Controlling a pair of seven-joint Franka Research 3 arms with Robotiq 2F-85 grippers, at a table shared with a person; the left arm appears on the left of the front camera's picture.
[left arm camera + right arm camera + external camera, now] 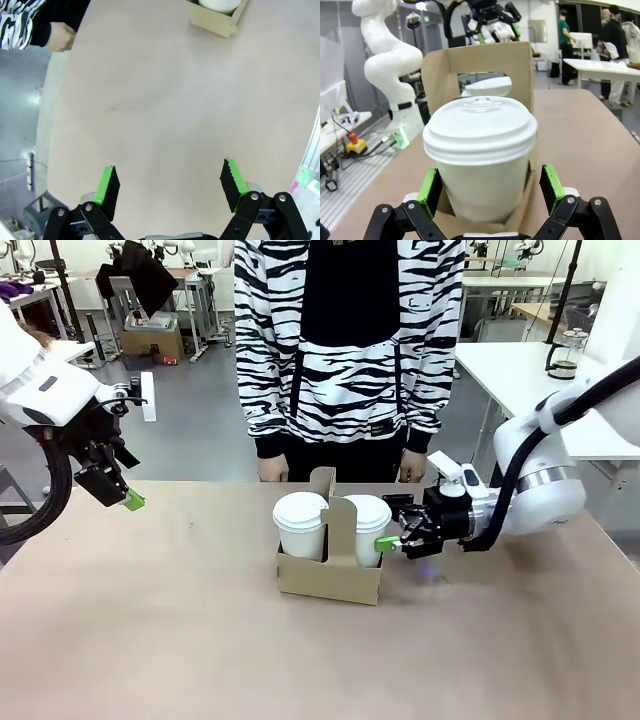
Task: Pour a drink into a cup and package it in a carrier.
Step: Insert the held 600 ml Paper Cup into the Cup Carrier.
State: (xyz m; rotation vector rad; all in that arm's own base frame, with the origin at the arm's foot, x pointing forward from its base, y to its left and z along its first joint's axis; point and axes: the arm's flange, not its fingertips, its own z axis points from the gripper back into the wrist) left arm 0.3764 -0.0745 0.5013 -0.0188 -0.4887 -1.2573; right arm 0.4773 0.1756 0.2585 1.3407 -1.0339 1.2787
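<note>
While both lidded cups sit in the carrier [330,575] at mid-table, the right gripper [390,542] is seen with jaws spread either side of the right-hand cup [368,528], not pinching it; a gap shows at each pad in the right wrist view, cup [481,160] between the fingers [551,182]. The left gripper [128,498] is held wide apart and empty, well off to the left, above bare table [165,125]. The other cup [300,524] is seated in the left slot. Paper walls are judged thin and crushable, likely heavier if filled, with a lid that could pop under squeeze. Cardboard is judged light, fairly stiff, floppy at the slots. The upright centre handle [479,67] is judged the best hold for lifting. The person's hands [272,470] rest at the far edge.
</note>
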